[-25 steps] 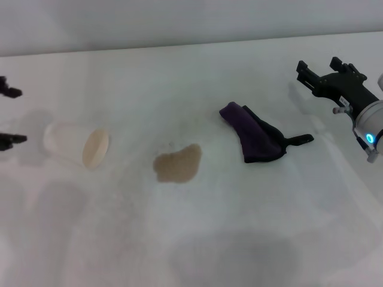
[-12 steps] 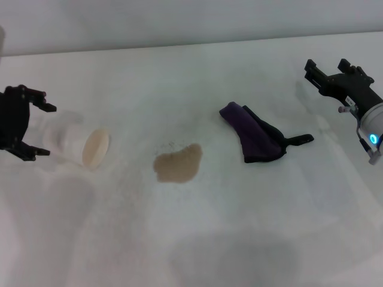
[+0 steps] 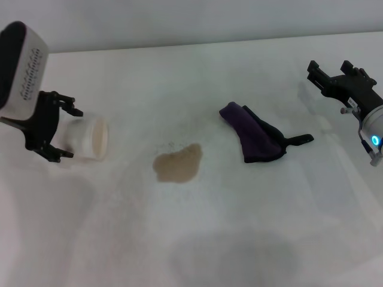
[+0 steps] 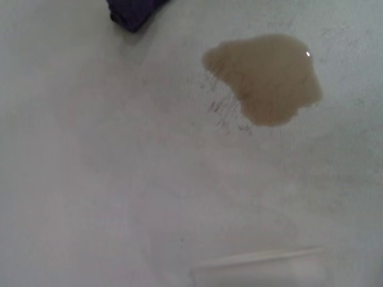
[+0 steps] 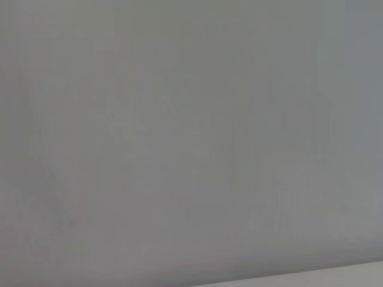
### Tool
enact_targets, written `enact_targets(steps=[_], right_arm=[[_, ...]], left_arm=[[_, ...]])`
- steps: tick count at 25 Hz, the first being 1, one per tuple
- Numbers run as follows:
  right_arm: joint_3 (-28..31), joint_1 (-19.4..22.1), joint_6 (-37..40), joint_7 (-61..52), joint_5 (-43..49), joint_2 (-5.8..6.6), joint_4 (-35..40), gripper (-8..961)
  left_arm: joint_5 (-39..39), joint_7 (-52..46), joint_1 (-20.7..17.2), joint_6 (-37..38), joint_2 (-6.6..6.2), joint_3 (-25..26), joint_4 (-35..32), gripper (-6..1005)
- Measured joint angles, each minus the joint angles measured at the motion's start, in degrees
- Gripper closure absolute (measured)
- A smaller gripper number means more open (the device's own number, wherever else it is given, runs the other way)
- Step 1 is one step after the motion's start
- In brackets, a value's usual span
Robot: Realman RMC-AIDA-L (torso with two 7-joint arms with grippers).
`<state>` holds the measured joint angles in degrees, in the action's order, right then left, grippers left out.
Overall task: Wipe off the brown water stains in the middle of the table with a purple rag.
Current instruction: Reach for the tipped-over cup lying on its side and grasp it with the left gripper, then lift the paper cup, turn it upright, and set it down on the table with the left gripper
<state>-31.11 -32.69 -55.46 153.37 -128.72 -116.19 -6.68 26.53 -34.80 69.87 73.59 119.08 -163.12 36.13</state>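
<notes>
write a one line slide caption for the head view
Left pincer open around a tipped white paper cup; brown water stains unwiped mid-table; purple rag untouched; right pincer open, beyond it.

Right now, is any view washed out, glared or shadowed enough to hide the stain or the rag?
Head view: brown water stains and purple rag plainly visible, soft grey shadow on the near table. Left wrist view: small glint on the stain's edge, rag cut off at the frame edge. Right wrist view: featureless grey, neither visible.
</notes>
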Motion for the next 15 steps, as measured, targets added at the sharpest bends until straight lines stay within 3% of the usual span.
enact_targets(steps=[8, 15], right_arm=[[0.0, 0.2, 1.1, 0.0, 0.0, 0.0, 0.4, 82], [0.0, 0.5, 1.4, 0.0, 0.0, 0.0, 0.5, 82]], left_arm=[[0.7, -1.9, -1.1, -6.0, -0.01, 0.1, -5.4, 133], [0.8, -3.2, -1.9, -7.2, 0.05, 0.1, -5.8, 137]])
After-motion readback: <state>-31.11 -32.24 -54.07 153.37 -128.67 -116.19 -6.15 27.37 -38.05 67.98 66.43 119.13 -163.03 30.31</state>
